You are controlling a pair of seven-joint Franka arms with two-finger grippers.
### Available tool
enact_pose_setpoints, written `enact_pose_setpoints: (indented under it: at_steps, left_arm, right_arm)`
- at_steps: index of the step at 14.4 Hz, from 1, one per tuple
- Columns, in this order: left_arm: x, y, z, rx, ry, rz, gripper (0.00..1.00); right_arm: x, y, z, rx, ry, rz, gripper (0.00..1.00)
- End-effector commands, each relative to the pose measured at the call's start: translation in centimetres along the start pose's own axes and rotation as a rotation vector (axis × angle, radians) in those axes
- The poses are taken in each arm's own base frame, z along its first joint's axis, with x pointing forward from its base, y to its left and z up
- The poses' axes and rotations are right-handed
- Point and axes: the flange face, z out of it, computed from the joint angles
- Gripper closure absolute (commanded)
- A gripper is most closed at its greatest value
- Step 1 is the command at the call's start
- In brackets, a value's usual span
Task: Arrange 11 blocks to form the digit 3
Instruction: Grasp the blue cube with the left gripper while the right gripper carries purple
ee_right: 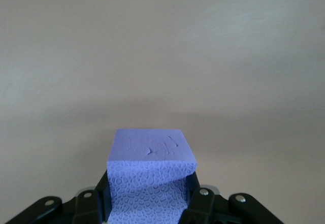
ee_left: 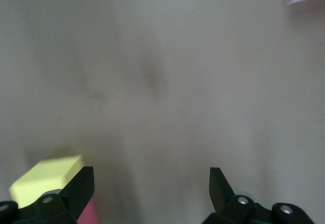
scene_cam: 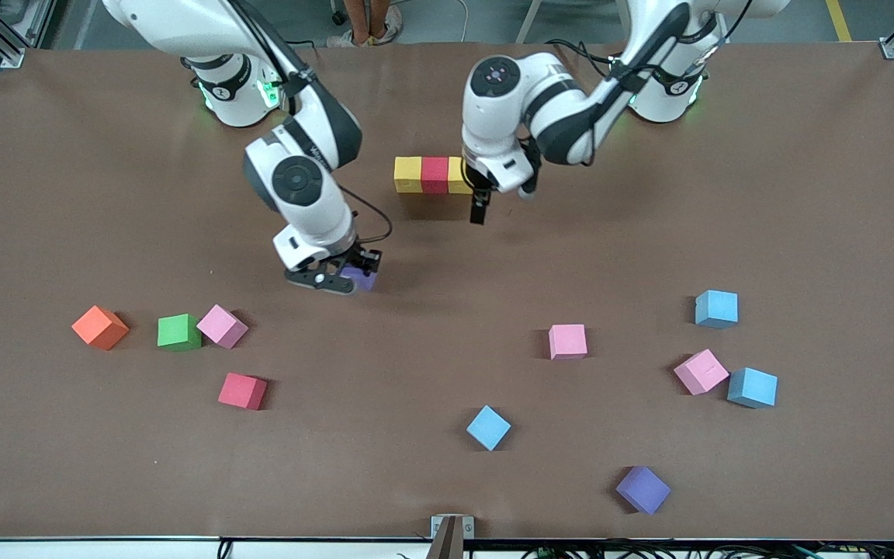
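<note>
My right gripper (scene_cam: 344,278) is shut on a purple block (scene_cam: 362,279), low over the table; in the right wrist view that block (ee_right: 150,165) fills the gap between the fingers (ee_right: 198,203). A row of yellow (scene_cam: 408,174), red (scene_cam: 434,175) and yellow (scene_cam: 456,177) blocks lies near the robots' bases. My left gripper (scene_cam: 479,208) hangs open beside the row's end toward the left arm. The left wrist view shows that gripper (ee_left: 152,183) open and holding nothing, with the yellow block (ee_left: 45,181) by one finger.
Loose cubes lie nearer the camera: orange (scene_cam: 100,327), green (scene_cam: 178,331), pink (scene_cam: 222,325), red (scene_cam: 243,390), pink (scene_cam: 568,341), light blue (scene_cam: 716,308), pink (scene_cam: 701,371), light blue (scene_cam: 753,387), light blue (scene_cam: 488,427), purple (scene_cam: 642,489).
</note>
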Motion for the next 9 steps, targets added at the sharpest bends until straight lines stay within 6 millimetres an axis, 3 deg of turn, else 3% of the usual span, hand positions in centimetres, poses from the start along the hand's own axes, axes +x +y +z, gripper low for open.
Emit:
enact_pose_setpoints:
  at_steps: [1,4,9]
  left_arm:
    - [6.1,5.8,-3.0,-0.042,0.02,0.09,0.0]
    - [15.4,10.7,-4.4,-0.075,0.049,0.194,0.0]
    - [29.6,12.9,-3.8,-0.007,0.122,0.486,0.0]
  right_arm:
    - [-1.0,-2.4,1.1,-0.013,-0.01,-0.136,0.75]
    - [-3.2,-3.1,3.0,-0.073,-0.076,-0.235,0.75]
    - [-6.9,-5.2,3.6,-0.083,-0.137,-0.255,0.75]
